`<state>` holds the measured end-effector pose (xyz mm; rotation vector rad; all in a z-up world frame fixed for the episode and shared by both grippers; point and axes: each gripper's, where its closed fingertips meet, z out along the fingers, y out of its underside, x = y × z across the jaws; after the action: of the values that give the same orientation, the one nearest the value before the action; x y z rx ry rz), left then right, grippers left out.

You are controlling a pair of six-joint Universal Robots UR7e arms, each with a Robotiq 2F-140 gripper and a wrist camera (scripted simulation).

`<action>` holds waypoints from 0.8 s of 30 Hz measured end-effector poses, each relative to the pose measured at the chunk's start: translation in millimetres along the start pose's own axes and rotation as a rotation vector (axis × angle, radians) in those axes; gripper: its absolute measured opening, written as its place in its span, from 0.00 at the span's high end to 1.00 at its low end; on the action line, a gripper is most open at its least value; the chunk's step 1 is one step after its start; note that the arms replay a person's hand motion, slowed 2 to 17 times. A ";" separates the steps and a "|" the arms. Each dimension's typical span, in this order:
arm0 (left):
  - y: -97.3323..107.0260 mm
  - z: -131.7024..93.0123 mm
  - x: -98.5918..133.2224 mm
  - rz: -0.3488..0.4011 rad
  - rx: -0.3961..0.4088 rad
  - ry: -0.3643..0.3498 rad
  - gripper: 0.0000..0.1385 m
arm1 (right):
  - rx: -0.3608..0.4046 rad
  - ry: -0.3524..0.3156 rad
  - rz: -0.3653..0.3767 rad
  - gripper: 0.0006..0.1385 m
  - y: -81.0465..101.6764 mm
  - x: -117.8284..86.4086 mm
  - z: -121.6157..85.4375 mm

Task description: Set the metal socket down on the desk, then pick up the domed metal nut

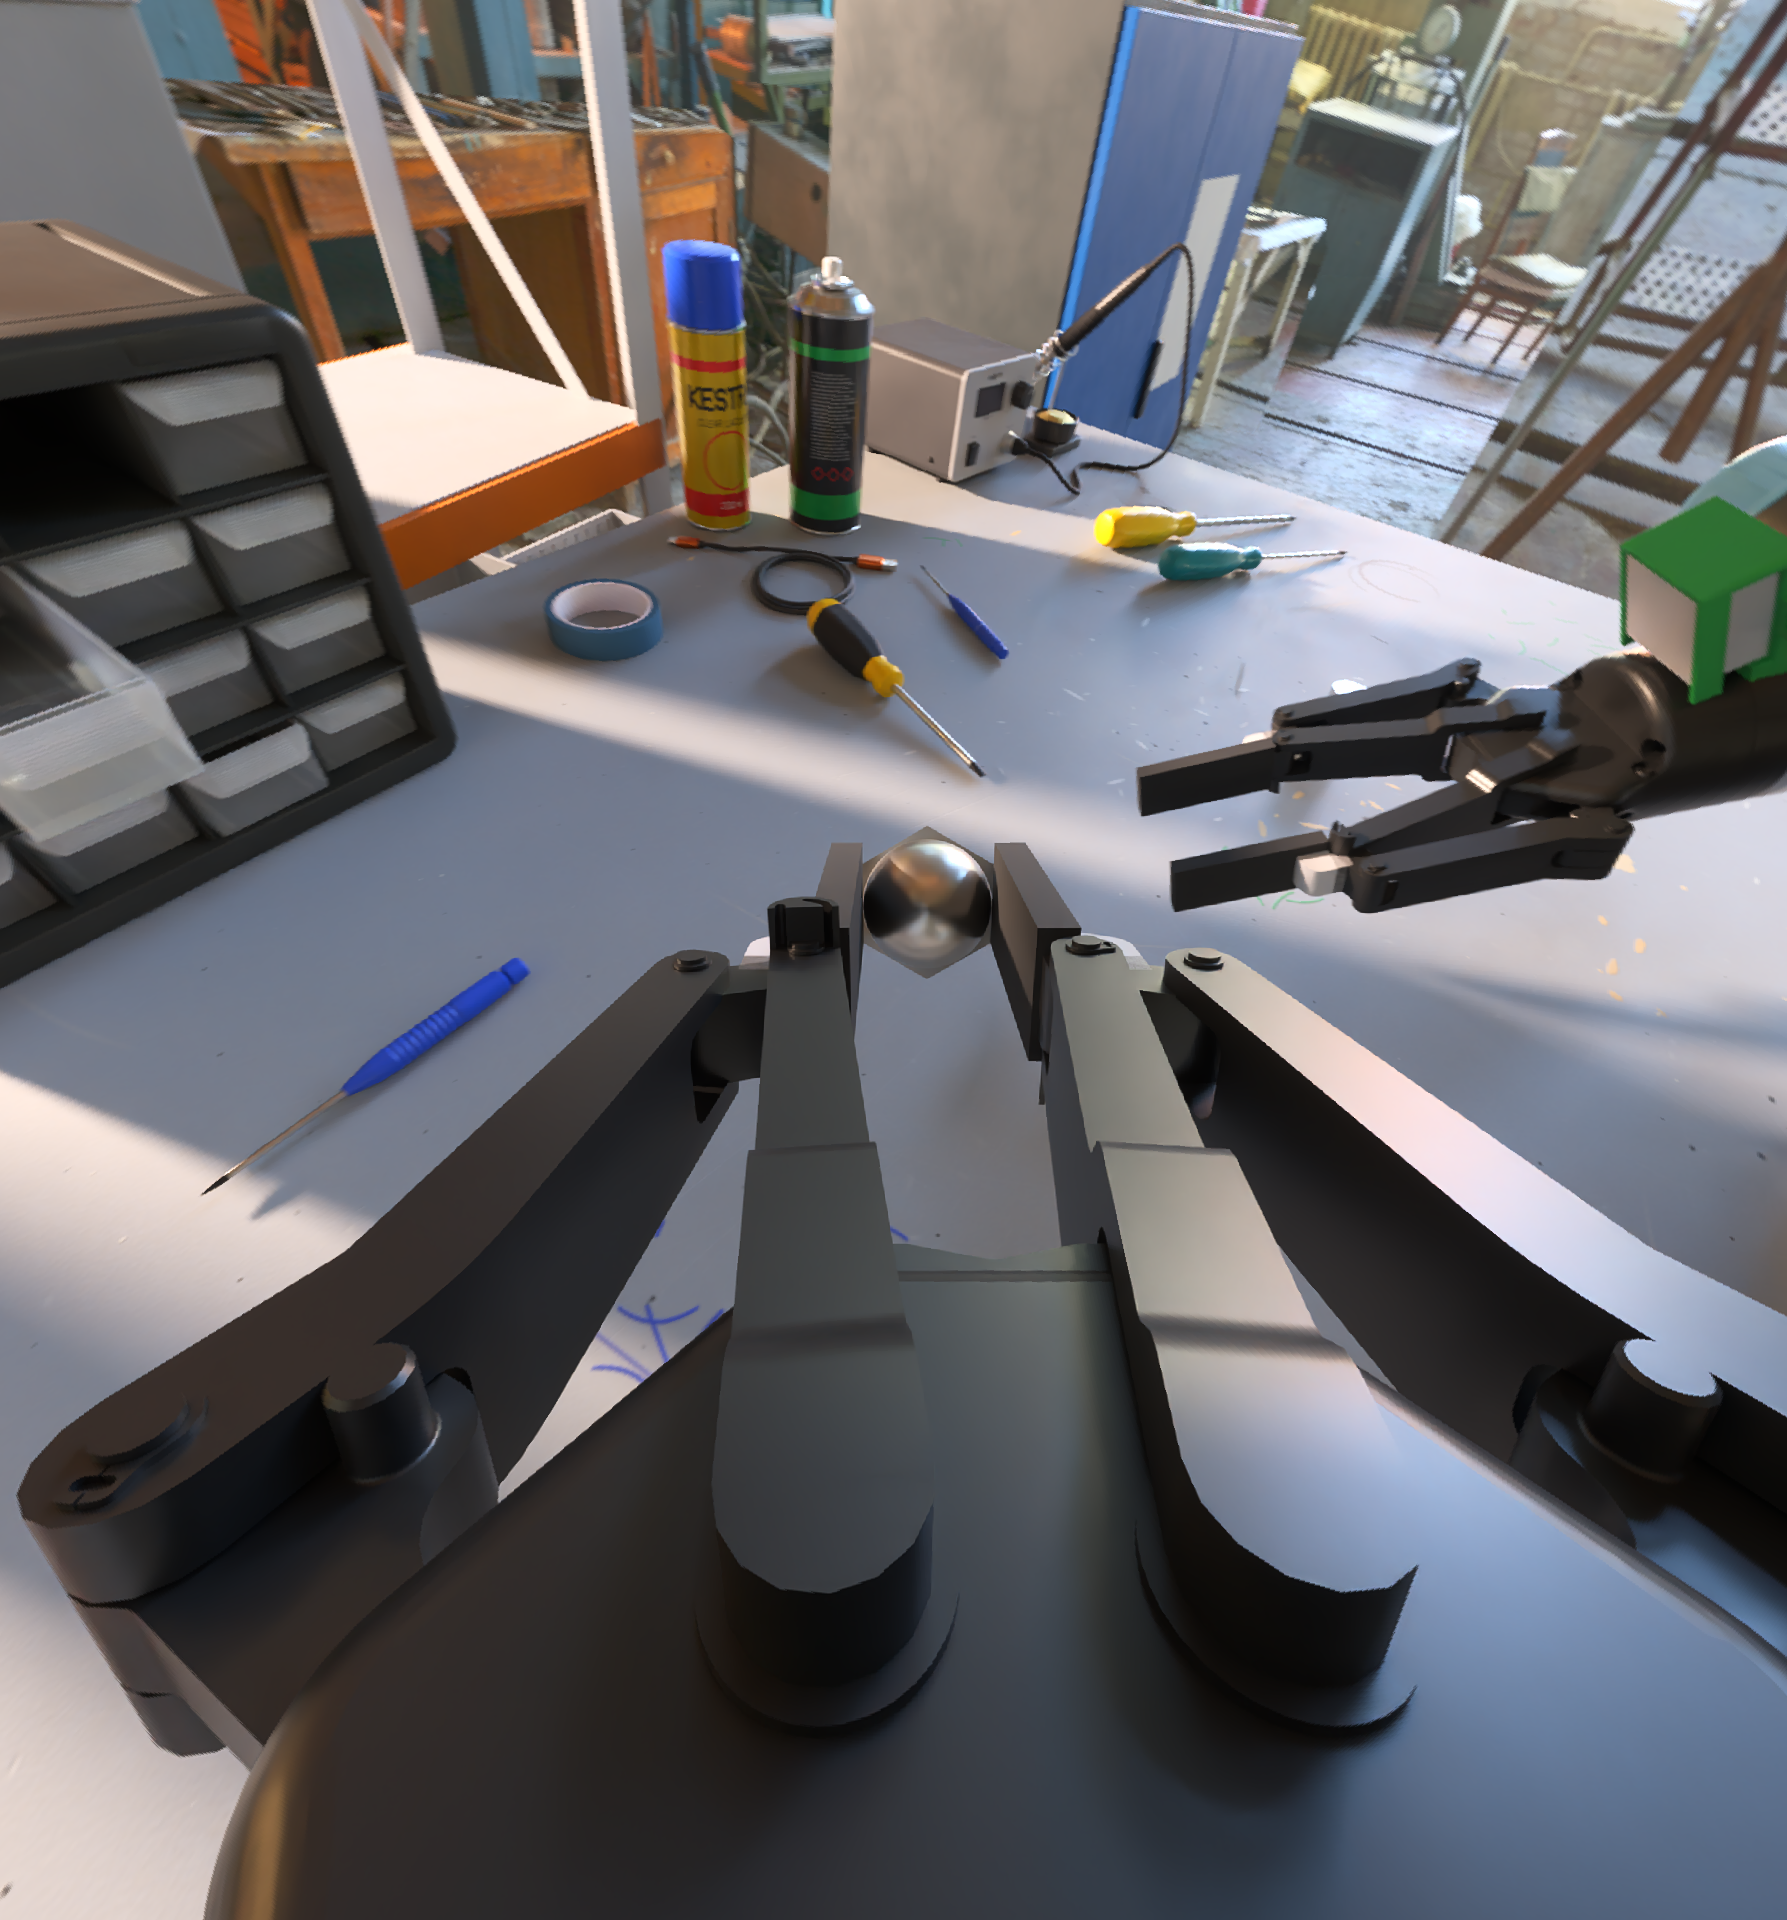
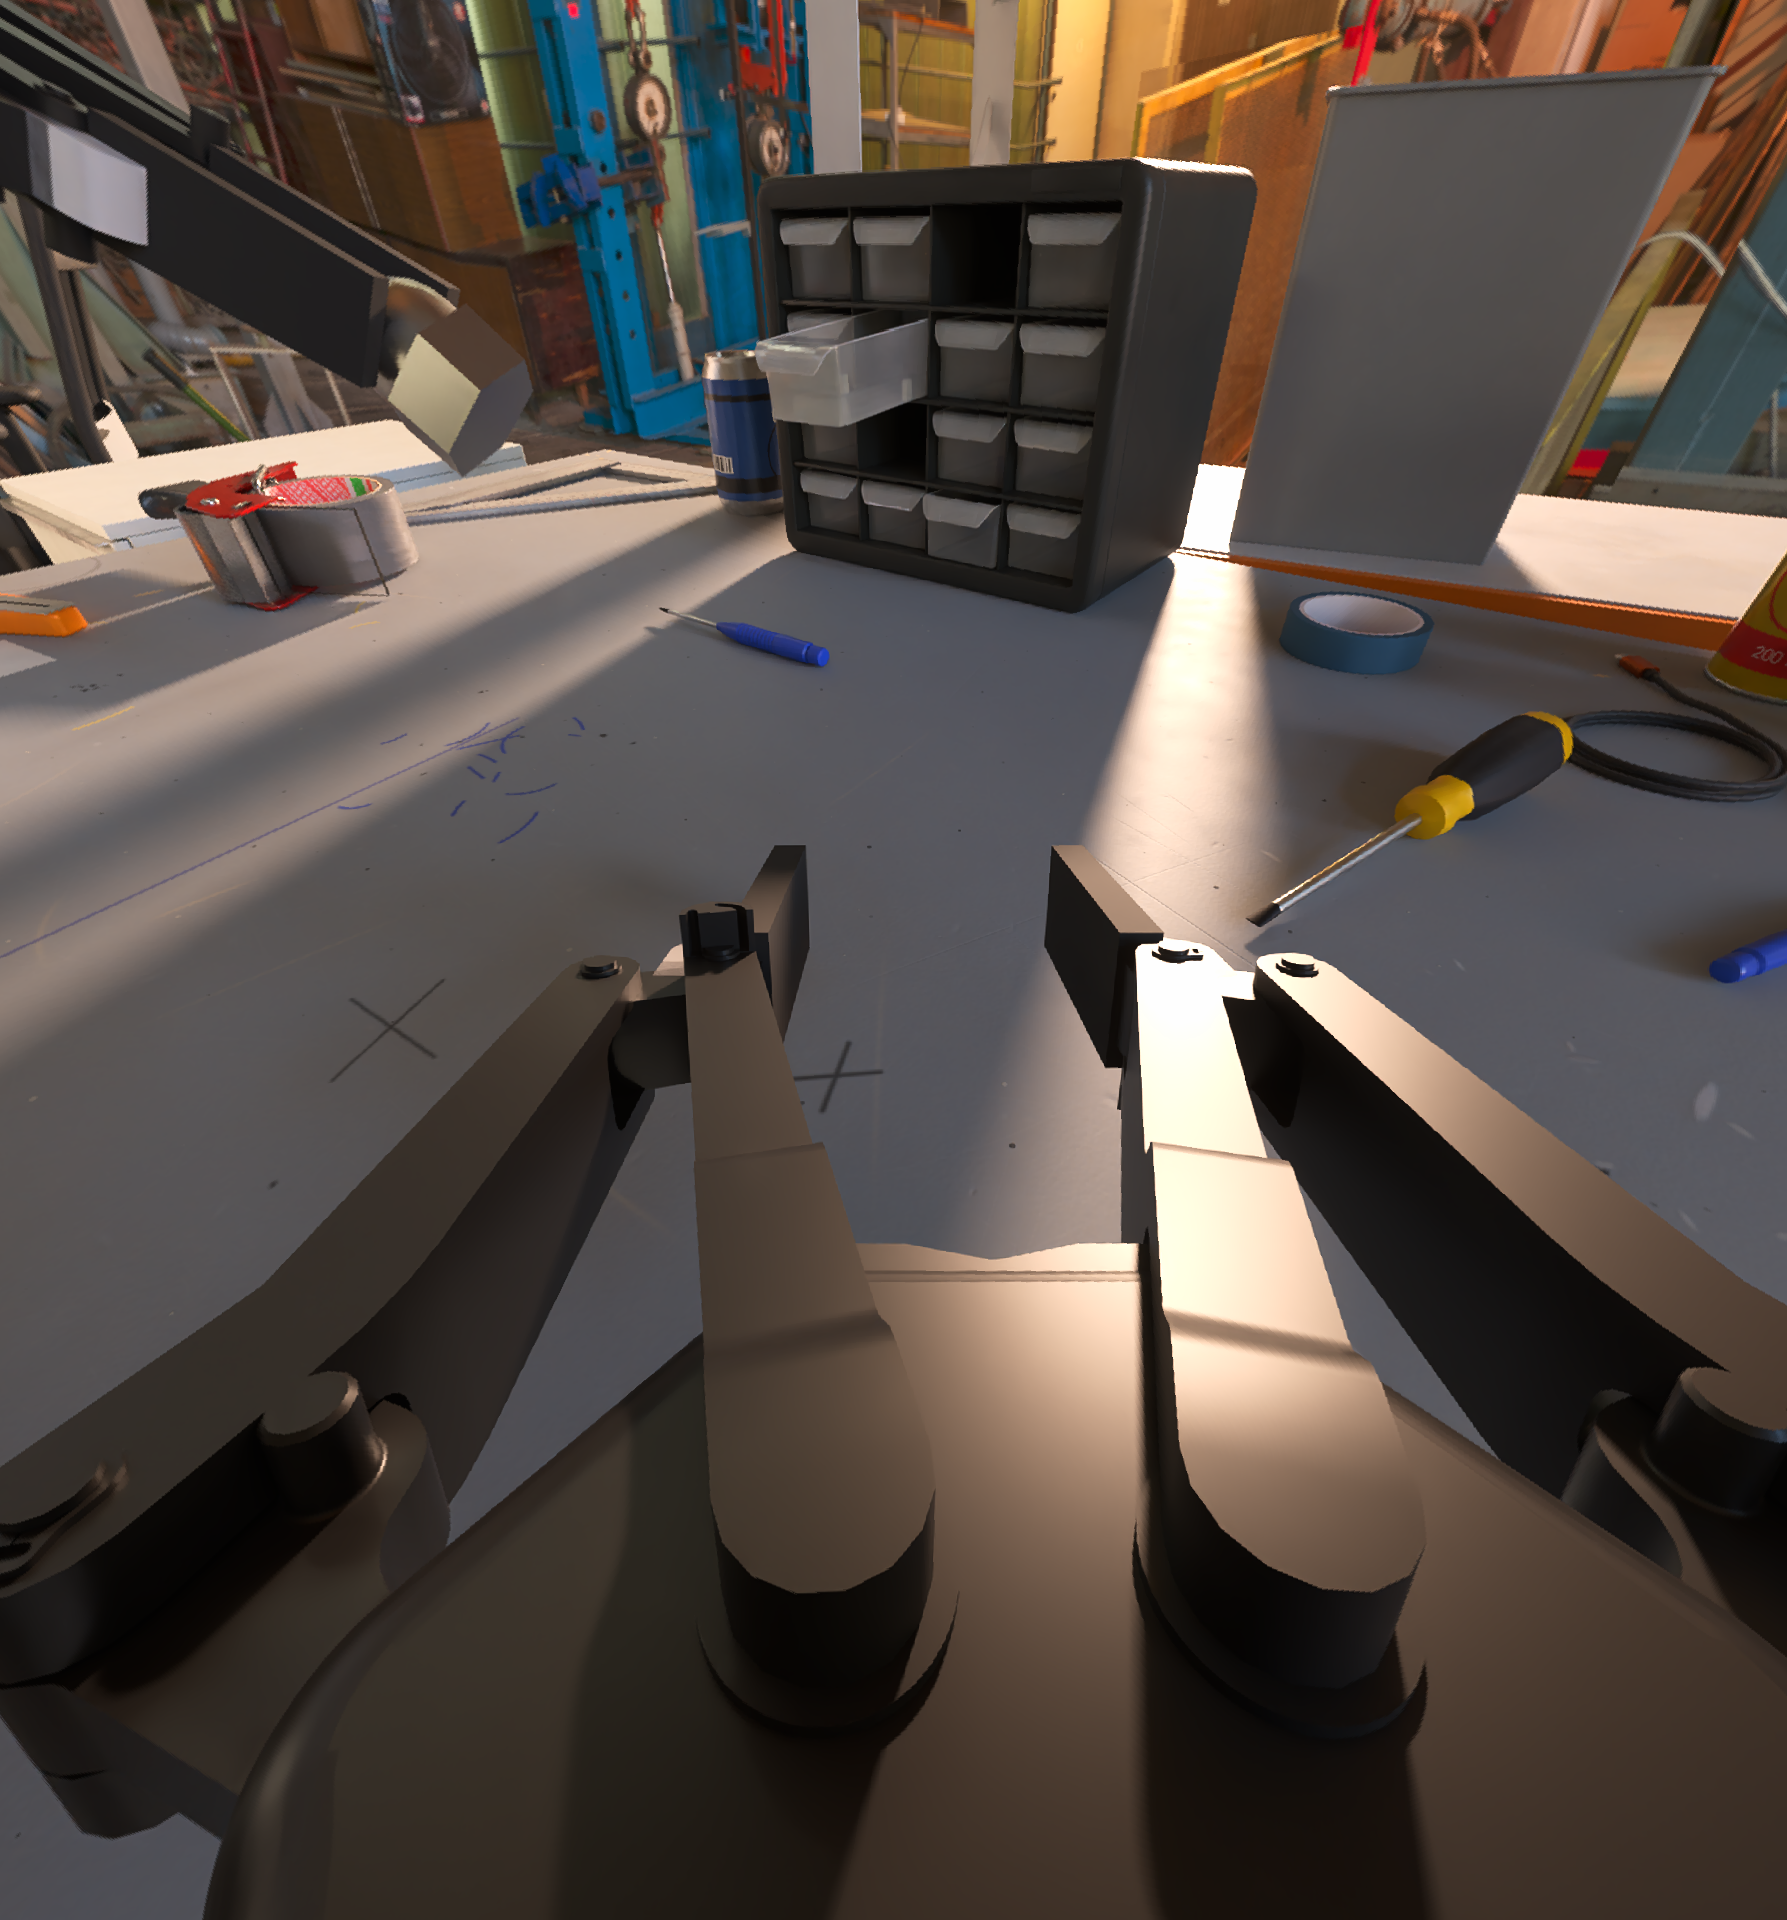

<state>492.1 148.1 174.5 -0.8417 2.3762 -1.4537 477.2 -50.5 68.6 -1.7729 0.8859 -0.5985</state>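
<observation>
My left gripper (image 1: 925, 904) is shut on the domed metal nut (image 1: 925, 902). The shiny dome faces the camera and the hex base shows behind it, clamped between both pads over the grey desk (image 1: 660, 831). My right gripper (image 1: 1169, 831) reaches in from the right with its jaws apart and nothing between them. In its own view (image 2: 925, 914) it hangs open and empty above the desk (image 2: 920, 748). A small pale grey piece (image 1: 1320, 873) shows by its lower finger. I cannot tell whether that is the socket.
A black drawer cabinet (image 1: 141, 582) with one clear drawer (image 1: 47, 707) pulled out stands at the left. A blue precision screwdriver (image 1: 421, 1039), a black-and-yellow screwdriver (image 1: 868, 665), a blue tape roll (image 1: 603, 618), spray cans (image 1: 707, 384) and a soldering station (image 1: 956, 410) lie beyond.
</observation>
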 end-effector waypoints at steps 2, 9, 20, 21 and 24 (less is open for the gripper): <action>0.3 4.9 8.4 0.018 -0.004 0.018 0.76 | 0.002 0.000 0.000 0.56 -0.3 0.1 -0.2; 3.7 24.1 34.3 0.086 -0.022 0.058 0.76 | 0.010 0.000 0.001 0.56 -1.4 0.3 -0.9; 12.6 59.8 67.8 0.155 -0.056 0.116 0.76 | 0.017 0.003 0.002 0.56 -2.5 1.5 -1.8; 13.5 63.1 70.4 0.158 -0.058 0.121 0.76 | 0.018 0.003 0.003 0.56 -2.5 1.6 -1.9; 16.5 73.0 77.6 0.168 -0.063 0.136 0.76 | 0.019 0.004 0.003 0.56 -2.6 2.0 -2.2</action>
<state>458.1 54.7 132.6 -0.5569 2.5348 -1.4175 477.5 -52.7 71.8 -1.7534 0.8834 -0.6068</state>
